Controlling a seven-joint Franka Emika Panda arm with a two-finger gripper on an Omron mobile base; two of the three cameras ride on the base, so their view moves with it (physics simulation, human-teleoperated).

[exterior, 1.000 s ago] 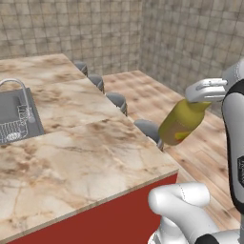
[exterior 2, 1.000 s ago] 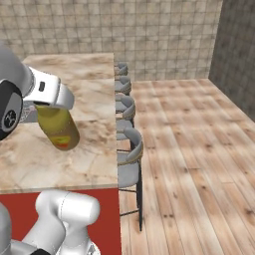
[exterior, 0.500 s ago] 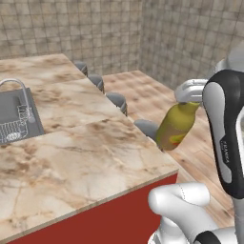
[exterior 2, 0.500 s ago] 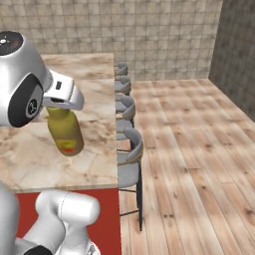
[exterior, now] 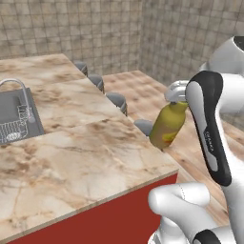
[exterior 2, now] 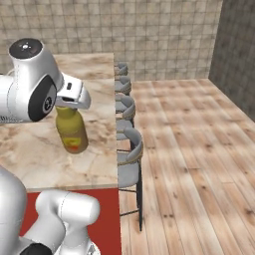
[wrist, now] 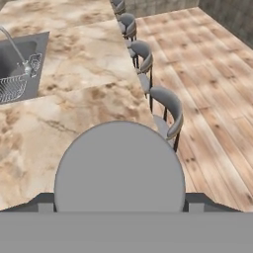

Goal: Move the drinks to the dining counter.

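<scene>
My gripper (exterior: 177,93) is shut on the neck of the tall olive-yellow bottle (exterior: 167,126), which hangs upright in the air. In the right base view the bottle (exterior 2: 71,132) hangs over the right part of the dining counter (exterior 2: 60,159). From the hand view its grey-tan cap (wrist: 120,165) fills the foreground, with the counter's marble top (wrist: 74,104) below. The left base view places the bottle just past the counter's near right edge (exterior: 143,157). The small white container is out of view.
An inset steel sink (exterior: 14,116) with a faucet (exterior: 19,93) lies at the counter's left. Grey round stools (exterior 2: 127,144) line the counter's right side above a wooden floor (exterior 2: 199,159). Tiled walls stand behind.
The arm has swung round and the bottle has gone from tilted to upright, shifting slightly toward the counter's edge.
</scene>
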